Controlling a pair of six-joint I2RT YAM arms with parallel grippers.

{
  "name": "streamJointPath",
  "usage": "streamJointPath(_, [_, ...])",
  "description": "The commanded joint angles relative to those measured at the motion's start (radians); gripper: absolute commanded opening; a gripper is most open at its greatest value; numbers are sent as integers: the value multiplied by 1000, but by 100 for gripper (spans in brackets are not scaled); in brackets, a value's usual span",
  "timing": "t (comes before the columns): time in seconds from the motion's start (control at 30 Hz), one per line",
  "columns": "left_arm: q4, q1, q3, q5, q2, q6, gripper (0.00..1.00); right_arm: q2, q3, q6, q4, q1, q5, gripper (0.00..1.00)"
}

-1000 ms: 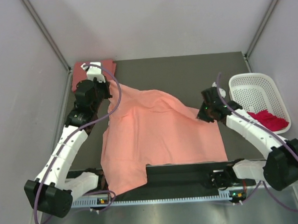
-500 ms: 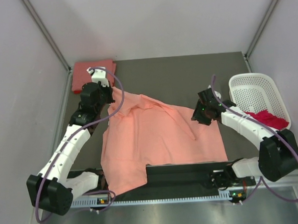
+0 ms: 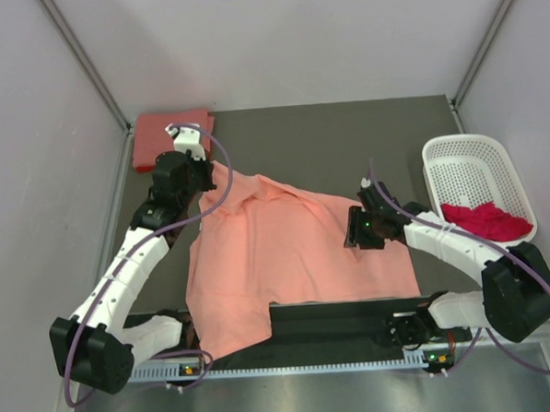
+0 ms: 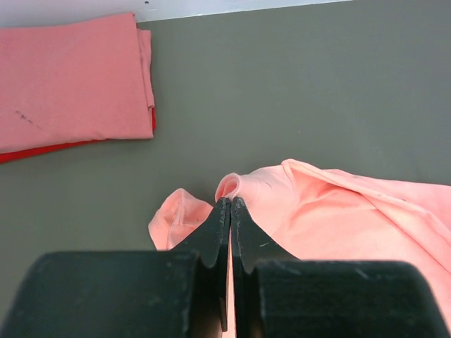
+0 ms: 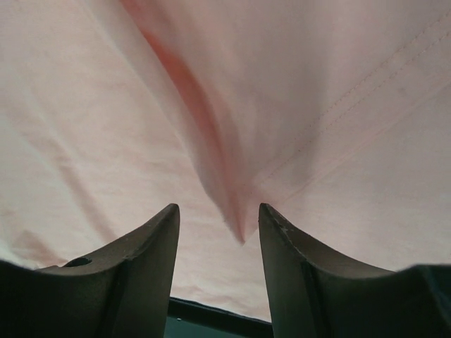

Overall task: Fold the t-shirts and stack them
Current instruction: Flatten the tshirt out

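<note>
stack (image 3: 165, 140) of folded cloth lies in the far left corner of the worktop (image 3: 345, 133). the left wrist view shows a coral top layer with a thin red edge peeping out beneath it.

just right of the stack and apart from it, the left pincer (image 4: 230, 204) is closed tight on a small pinch of the pink tee (image 3: 287, 251) at its far left edge. the cloth bunches into a little loop at the fingertips, and a loose flap falls to the left of them.

the pink tee lies spread over the middle of the worktop, rumpled. a raised ridge runs from the held corner toward the right. its near left corner lies over the dark rail at the front, by the arm bases.

on the tee's right side the right pincer (image 3: 355, 229) sits low over the cloth, its jaws parted to a middling gap. in its wrist view a soft crease of pink cloth runs down to a point between the two fingers. nothing is clamped there, and i cannot tell whether the crease touches either finger.

at the far right a white basket (image 3: 471, 159) stands by the worktop's edge, well apart from the pink tee. the magenta tee (image 3: 483, 221) lies crumpled in its near end.
</note>
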Motion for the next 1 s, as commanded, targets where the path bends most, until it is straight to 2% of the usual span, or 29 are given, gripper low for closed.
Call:
streamJointPath(0.0, [55,-10,40,15,3,-17,0,-45,-1,-64,11,32,25,48])
streamJointPath(0.23, [53,-10,34,19,-11,-21,0,6,-9,-59,3,92,76,38])
streamJointPath(0.63, [46,-11,25,15,-31,-28,0,40,-32,-54,-23,125,148,36])
streamJointPath(0.7, [46,-11,25,16,-33,-29,0,46,-28,-56,-21,126,158,32])
streamJointPath(0.8, [46,-10,23,16,-33,-34,0,47,-21,-51,-8,126,175,19])
streamJointPath(0.83, [46,-10,23,16,-31,-34,0,53,-17,-51,-15,126,178,11])
streamJointPath(0.93, [41,-11,28,16,-33,-35,0,81,6,-56,-26,126,180,0])
streamJointPath(0.97, [41,-10,31,15,-33,-35,0,81,20,-56,-40,126,181,0])
